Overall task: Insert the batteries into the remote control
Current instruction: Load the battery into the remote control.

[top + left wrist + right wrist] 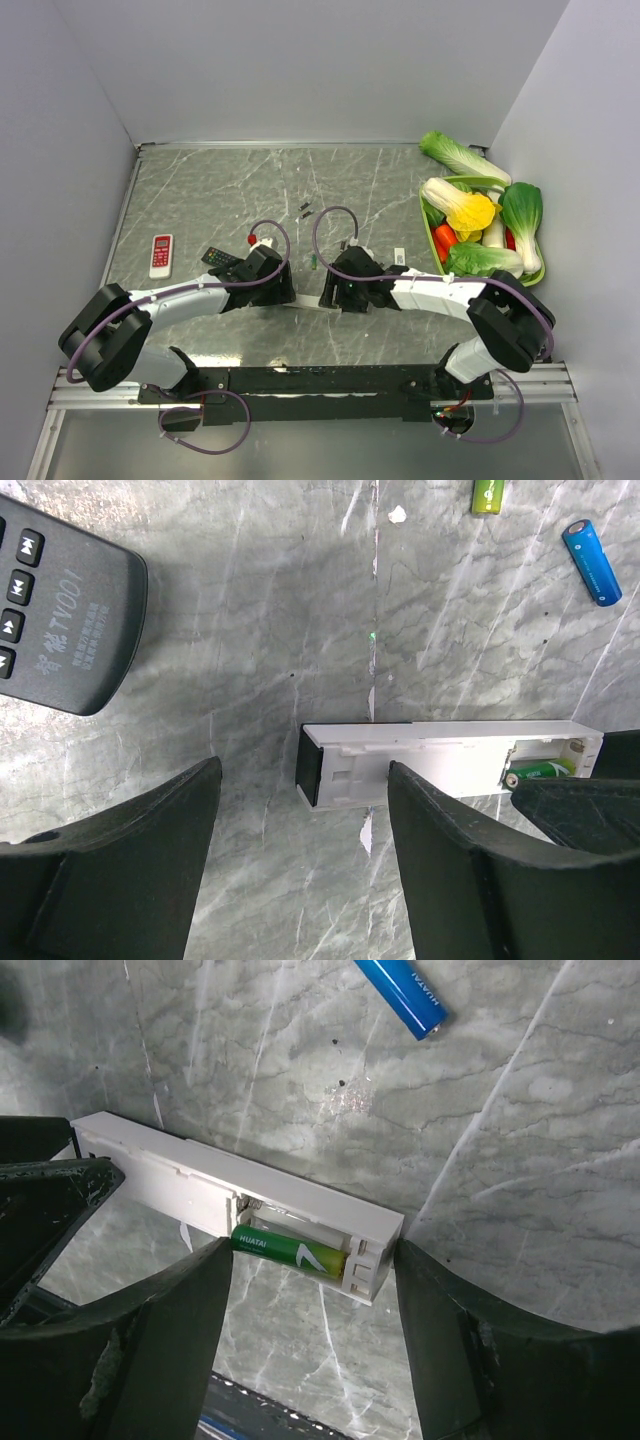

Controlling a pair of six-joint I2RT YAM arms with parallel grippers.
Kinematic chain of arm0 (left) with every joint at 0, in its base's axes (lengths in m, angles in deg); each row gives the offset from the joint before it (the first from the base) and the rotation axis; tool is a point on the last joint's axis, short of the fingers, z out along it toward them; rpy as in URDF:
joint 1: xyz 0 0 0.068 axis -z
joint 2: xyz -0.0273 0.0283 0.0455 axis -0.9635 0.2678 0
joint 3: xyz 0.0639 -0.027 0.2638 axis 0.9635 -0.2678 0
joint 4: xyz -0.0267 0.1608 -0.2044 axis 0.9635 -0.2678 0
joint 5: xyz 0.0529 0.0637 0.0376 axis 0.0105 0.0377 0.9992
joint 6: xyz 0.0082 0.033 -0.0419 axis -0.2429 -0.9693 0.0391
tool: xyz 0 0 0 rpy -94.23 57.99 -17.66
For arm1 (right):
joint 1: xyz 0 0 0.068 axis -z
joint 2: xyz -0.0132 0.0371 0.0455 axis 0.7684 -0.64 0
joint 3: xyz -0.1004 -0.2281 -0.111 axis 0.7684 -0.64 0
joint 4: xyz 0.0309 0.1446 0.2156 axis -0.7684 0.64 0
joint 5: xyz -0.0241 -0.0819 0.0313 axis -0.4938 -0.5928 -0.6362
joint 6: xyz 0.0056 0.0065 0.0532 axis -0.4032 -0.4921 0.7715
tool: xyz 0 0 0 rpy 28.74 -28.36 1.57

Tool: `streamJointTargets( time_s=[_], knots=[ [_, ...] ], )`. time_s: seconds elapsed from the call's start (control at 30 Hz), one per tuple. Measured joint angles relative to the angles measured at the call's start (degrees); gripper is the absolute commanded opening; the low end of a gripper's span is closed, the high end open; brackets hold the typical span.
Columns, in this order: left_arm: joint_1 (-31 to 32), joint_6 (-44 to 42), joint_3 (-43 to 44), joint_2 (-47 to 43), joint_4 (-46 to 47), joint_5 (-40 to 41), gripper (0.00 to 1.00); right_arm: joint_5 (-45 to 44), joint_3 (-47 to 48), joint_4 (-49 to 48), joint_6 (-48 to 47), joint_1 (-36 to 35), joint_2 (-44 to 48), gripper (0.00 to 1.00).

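The white remote control [440, 755] lies back up on the marble table, its battery bay open. One green battery [290, 1250] sits in the bay at the remote's end. My right gripper [310, 1305] is open, its fingers on either side of that bay end. My left gripper [305, 830] is open and empty, its fingers straddling the remote's other end just above the table. A loose blue battery [590, 560] and a loose green battery [488, 495] lie beyond the remote. In the top view the remote [308, 302] lies between the left gripper [283, 290] and the right gripper [330, 293].
A black remote [60, 610] lies just left of the left gripper. A white and red remote [161, 255] lies further left. Small black batteries [305, 208] lie mid-table. A green basket [478, 182] of toy vegetables stands at the right wall.
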Motion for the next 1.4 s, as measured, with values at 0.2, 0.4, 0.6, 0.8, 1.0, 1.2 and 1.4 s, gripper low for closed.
streamJointTargets(
  time_s=[0.2,0.4,0.6,0.8,1.0,1.2,1.4],
  knots=[
    [0.0,0.0,0.0,0.0,0.0,0.0,0.72,0.8,0.0,0.1,-0.6,0.3,-0.2,0.69],
    [0.0,0.1,0.0,0.0,0.0,0.0,0.72,1.6,1.4,1.2,-2.3,0.5,-1.6,0.65],
    [0.0,0.1,0.0,0.0,0.0,0.0,0.72,2.5,3.0,2.3,-3.2,0.6,-3.2,0.65],
    [0.0,0.1,0.0,0.0,0.0,0.0,0.72,2.4,4.7,4.3,-4.3,0.5,-4.3,0.66],
    [0.0,0.1,0.0,-0.1,0.0,0.0,0.73,0.7,9.1,8.4,-5.6,-1.0,-7.3,0.67],
    [0.0,0.5,-0.8,-1.2,-0.2,0.1,0.74,-0.8,12.0,9.0,-6.1,-2.8,-9.6,0.69],
    [0.1,1.7,-2.2,-5.9,-3.4,2.2,0.8,-4.5,12.1,12.9,-8.2,-3.4,-7.3,0.91]
  ],
)
